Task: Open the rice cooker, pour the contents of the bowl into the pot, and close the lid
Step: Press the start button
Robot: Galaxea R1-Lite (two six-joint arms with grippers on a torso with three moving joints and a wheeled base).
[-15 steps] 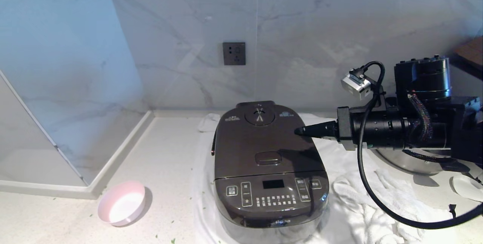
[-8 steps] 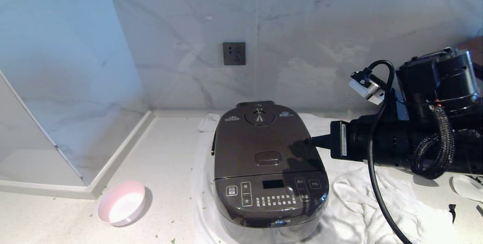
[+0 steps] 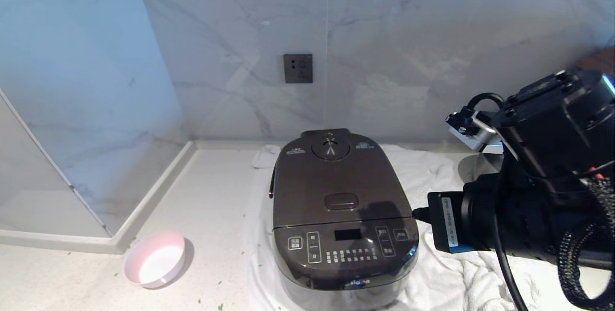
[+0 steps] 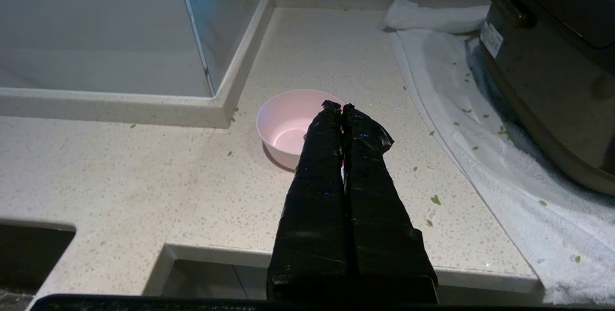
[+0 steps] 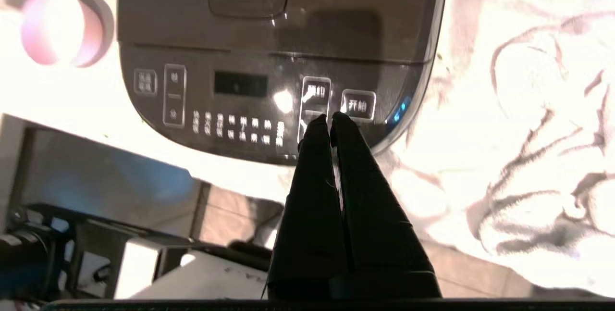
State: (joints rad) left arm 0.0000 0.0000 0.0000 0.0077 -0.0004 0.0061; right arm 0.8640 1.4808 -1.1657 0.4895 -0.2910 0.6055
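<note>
Head view first, reading from the robot's left: the bowl [image 3: 155,258] sits upright on the counter [image 3: 206,205], pale pink outside and white inside, with nothing green visible in it. A few green flecks [image 4: 436,199], apparently stray bits of the contents, lie scattered on the counter and on the white towel [image 3: 442,272]. By my reading the pour is done.

The left gripper [image 4: 341,107] hangs above the counter's front edge with its fingers pressed flat together, holding nothing. The bowl lies just beyond and below its tips, not touched; the rice cooker [image 3: 342,215] is off to that gripper's right on the towel.

In the middle, the lid [image 3: 336,181] lies flat and closed on the cooker, its oval latch button [image 3: 341,201] facing up. The pot is hidden under the lid, so what it holds cannot be checked. Judging from the empty bowl and the shut lid, the pouring and closing look finished and only pressing the controls seems to remain.

Further right, the right gripper [image 5: 329,118] is level with the cooker's front right corner, pointing toward it from the side. Its fingers are closed against each other and carry nothing. In the right wrist view the tips lie over the right-hand keys of the button panel [image 5: 250,104]; in the head view they sit just off the cooker's edge. Whether they touch the casing I cannot tell.
</note>
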